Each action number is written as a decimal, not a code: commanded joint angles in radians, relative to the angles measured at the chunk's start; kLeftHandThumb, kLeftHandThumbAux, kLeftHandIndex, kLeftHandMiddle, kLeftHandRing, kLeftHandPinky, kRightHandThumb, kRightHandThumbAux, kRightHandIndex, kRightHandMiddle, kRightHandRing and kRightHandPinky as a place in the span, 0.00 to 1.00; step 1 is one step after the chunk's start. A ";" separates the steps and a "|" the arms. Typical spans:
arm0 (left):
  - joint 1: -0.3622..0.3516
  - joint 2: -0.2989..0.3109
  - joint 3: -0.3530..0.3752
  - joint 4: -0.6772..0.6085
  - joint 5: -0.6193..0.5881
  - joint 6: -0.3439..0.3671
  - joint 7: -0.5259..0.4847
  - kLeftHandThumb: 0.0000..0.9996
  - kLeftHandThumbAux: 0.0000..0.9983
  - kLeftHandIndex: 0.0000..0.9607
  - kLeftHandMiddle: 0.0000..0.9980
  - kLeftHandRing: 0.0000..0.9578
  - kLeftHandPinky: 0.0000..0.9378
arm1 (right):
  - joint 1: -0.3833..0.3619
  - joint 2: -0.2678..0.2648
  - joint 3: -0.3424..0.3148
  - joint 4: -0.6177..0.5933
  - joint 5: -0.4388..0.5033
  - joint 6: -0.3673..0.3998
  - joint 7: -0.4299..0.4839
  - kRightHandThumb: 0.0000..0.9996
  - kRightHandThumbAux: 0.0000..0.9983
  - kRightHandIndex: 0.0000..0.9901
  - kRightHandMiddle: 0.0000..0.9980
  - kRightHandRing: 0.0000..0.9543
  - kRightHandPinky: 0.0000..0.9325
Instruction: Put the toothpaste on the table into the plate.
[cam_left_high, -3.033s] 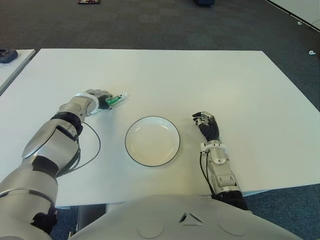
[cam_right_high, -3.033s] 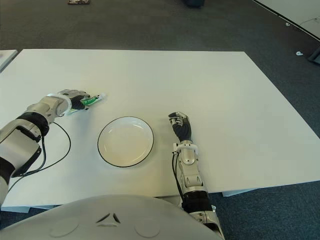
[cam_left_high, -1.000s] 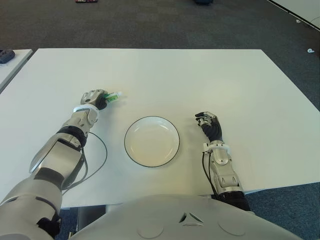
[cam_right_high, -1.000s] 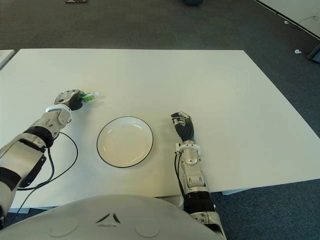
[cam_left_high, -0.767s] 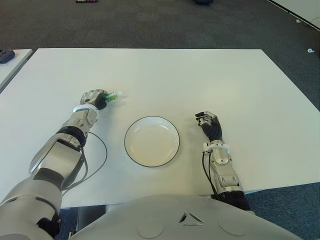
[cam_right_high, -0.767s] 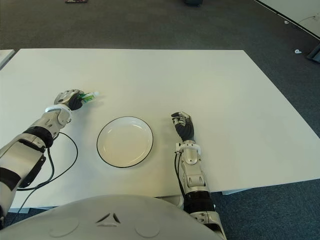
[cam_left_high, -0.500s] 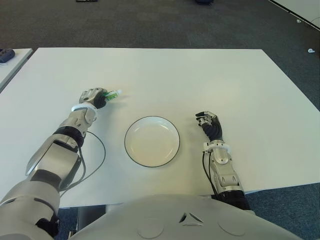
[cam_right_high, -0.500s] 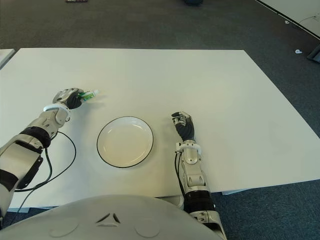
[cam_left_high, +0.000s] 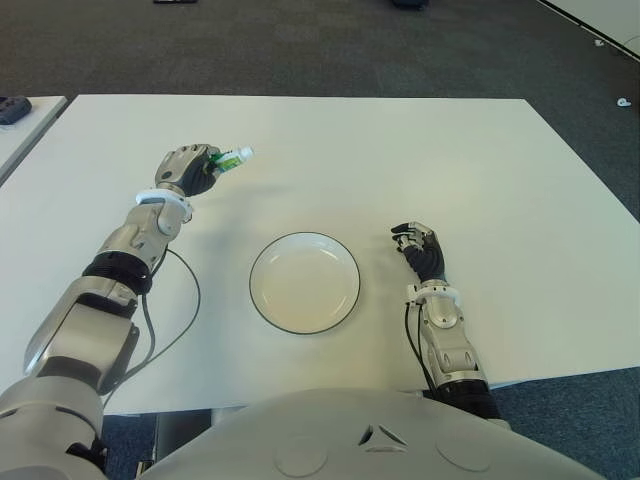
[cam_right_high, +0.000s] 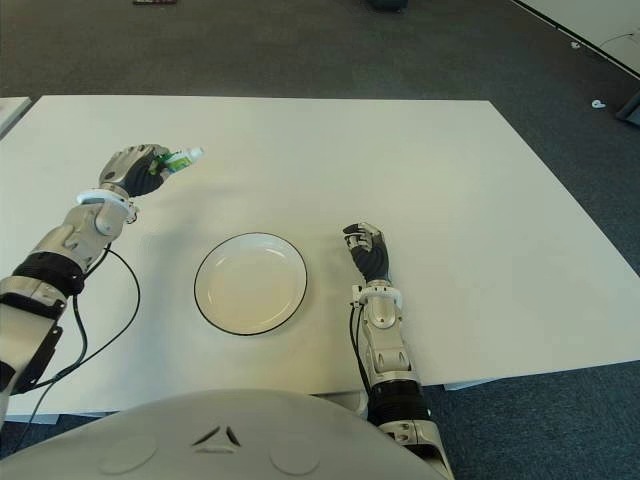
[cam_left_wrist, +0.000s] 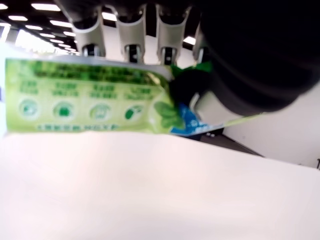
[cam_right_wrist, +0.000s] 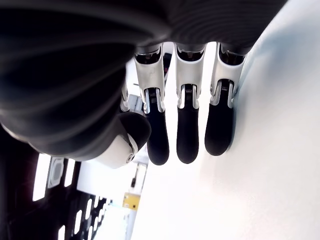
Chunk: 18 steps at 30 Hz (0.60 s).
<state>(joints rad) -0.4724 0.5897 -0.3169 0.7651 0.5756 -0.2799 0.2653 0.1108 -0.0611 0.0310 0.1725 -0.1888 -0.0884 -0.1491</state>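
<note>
My left hand (cam_left_high: 187, 168) is raised above the white table (cam_left_high: 400, 160), to the left of and beyond the plate, its fingers (cam_left_wrist: 127, 30) curled around a green toothpaste tube (cam_left_high: 229, 160). The tube's white cap end sticks out to the right of the fist; in the left wrist view the tube (cam_left_wrist: 85, 102) lies across the palm. The white plate (cam_left_high: 304, 282) with a dark rim sits in front of me, holding nothing. My right hand (cam_left_high: 420, 250) shows to the right of the plate, fingers (cam_right_wrist: 186, 135) relaxed and holding nothing.
A black cable (cam_left_high: 175, 310) loops over the table by my left forearm. A second table's corner (cam_left_high: 20, 115) with a dark object shows at the far left. Dark carpet lies beyond the table's far edge.
My left hand has lifted the toothpaste off the table and carried it upward and slightly away from me. The right hand and the plate have stayed put.
</note>
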 joint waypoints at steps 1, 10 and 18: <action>0.080 0.013 0.046 -0.208 -0.035 0.023 -0.062 0.72 0.70 0.46 0.82 0.84 0.84 | -0.009 0.005 0.004 0.012 0.002 -0.010 0.003 0.72 0.73 0.42 0.41 0.41 0.43; 0.169 -0.014 0.090 -0.464 -0.063 0.041 -0.143 0.73 0.70 0.46 0.83 0.85 0.85 | -0.014 0.013 0.003 0.016 0.007 -0.012 0.002 0.72 0.73 0.42 0.42 0.42 0.43; 0.257 -0.038 0.109 -0.730 -0.091 0.066 -0.246 0.73 0.70 0.46 0.83 0.86 0.85 | -0.016 0.020 0.001 0.012 0.011 0.004 0.001 0.72 0.73 0.42 0.42 0.42 0.43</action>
<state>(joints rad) -0.2542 0.5657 -0.2168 0.1305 0.5011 -0.2354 0.0674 0.1057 -0.0461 0.0340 0.1779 -0.1840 -0.0970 -0.1490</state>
